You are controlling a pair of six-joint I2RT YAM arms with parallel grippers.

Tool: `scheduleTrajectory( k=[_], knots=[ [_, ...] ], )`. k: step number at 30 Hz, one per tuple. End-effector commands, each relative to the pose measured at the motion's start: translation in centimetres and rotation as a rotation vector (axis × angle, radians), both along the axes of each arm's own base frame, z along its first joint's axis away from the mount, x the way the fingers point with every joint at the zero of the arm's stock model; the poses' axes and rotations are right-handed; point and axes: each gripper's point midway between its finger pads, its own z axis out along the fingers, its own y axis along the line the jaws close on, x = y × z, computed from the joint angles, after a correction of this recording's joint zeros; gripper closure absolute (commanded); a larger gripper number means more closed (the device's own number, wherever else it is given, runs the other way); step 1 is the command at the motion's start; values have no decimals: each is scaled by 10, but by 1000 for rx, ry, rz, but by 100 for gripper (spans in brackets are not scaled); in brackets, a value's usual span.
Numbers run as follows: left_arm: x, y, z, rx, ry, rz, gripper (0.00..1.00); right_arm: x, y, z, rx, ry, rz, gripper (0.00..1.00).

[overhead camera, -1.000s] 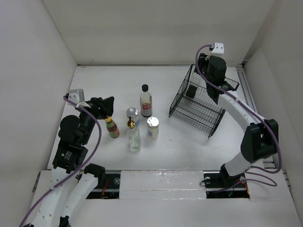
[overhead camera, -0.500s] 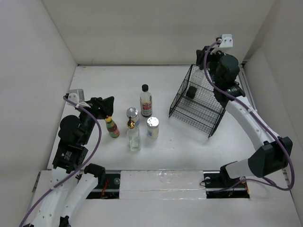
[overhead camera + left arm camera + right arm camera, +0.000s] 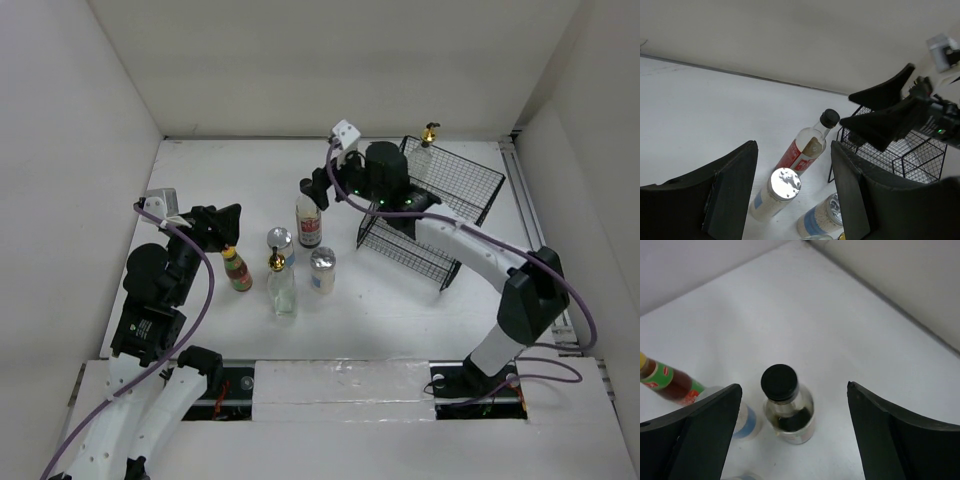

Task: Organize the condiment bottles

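Right claw (image 3: pixel 792 387) swung from wire basket (image 3: pixel 470 186) to above black-capped glass bottle (image 3: pixel 788 412) — spread, left claw (image 3: pixel 793 150) spread too.

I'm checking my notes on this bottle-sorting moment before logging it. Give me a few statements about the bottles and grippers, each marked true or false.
1. The right gripper is shut on the black-capped bottle. False: it is open, with its fingers apart above the bottle.
2. A gold-spouted clear bottle stands in the black wire basket. True.
3. The orange-capped sauce bottle lies on its side. False: it stands upright.
4. Two silver-lidded jars stand on the table, outside the basket. True.
5. The left gripper is open. True.
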Motion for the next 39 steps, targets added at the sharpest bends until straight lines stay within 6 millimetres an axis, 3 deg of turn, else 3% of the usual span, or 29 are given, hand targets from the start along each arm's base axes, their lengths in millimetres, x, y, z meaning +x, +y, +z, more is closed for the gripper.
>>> scheduleTrajectory(
  k=[1,2,4,8,9,10,12,14,16,17,19,21,25,26,30,34,36,37,38,39],
  knots=[
    [3,-1,7,-14,-35,1,44,-7,23,17,-15,-38,70,8],
    [3,-1,7,-14,-35,1,44,-3,26,18,-25,-42,71,7],
    [3,0,5,-11,-26,1,44,6,33,-4,-55,-12,52,7],
    [1,0,7,-14,-35,1,44,17,42,-21,-77,7,30,10],
    [1,0,7,-14,-35,1,44,19,43,-21,-77,7,30,14],
    [1,0,7,-14,-35,1,44,21,45,-28,-85,16,30,26],
    [1,0,7,-14,-35,1,44,24,47,-21,-69,-12,5,35],
    [1,0,7,-14,-35,1,44,26,47,-29,-70,5,-7,48],
    [-1,1,10,-17,-43,1,44,27,48,-34,-69,21,-9,54],
    [-2,1,10,-17,-44,1,44,26,48,-34,-63,28,-11,65],
    [-2,1,10,-17,-44,1,44,26,48,-37,-57,37,-13,75],
    [-2,1,10,-17,-44,1,44,23,52,-11,5,-9,5,84],
    [-2,1,10,-17,-44,1,44,12,52,56,145,-87,34,86],
    [-2,1,10,-17,-44,1,44,9,50,90,200,-137,36,86],
    [-2,1,10,-17,-44,1,44,-6,27,188,353,-267,49,86],
    [-2,1,10,-17,-44,1,44,-23,-17,253,443,-348,18,86],
    [-2,1,10,-17,-44,1,44,-28,-41,271,456,-382,-12,86],
    [-2,1,10,-17,-44,1,44,-29,-49,271,450,-380,-26,84],
    [-2,1,10,-17,-44,1,44,-42,-67,288,472,-414,-45,84],
    [-2,1,10,-17,-44,1,44,-39,-86,292,474,-424,-98,83]
  ],
)
